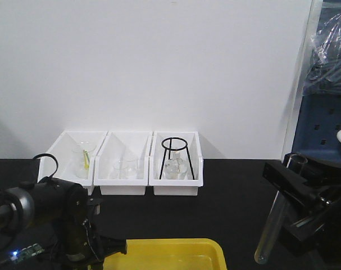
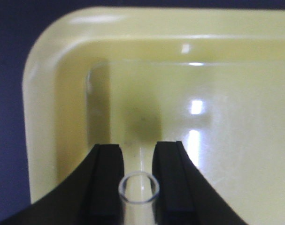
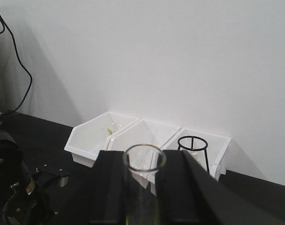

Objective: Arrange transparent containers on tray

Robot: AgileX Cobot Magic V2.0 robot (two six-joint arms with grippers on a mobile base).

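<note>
Nearest the left wrist lens: open rim of left test tube (image 2: 151,197), clamped between the black fingers of left gripper (image 2: 138,157), aimed down at a rounded corner of yellow tray (image 2: 41,93); touching the floor or not, impossible to tell. Over on the other side: right test tube (image 1: 273,222), nearly upright, leaning a little, round bottom down, pinched just under its rim by right gripper (image 1: 294,183), off the tray's right side above black table (image 1: 232,185). Probably light, stiff, slick and quick to crack: thin glass, so gentle squeeze only, hold near the rim or mid-length, lay flat before letting go, watch for rolling. Farther back against the wall: 3 white bins (image 1: 122,163), glassware inside, black wire stand (image 1: 174,151) in the right-hand one.
</note>
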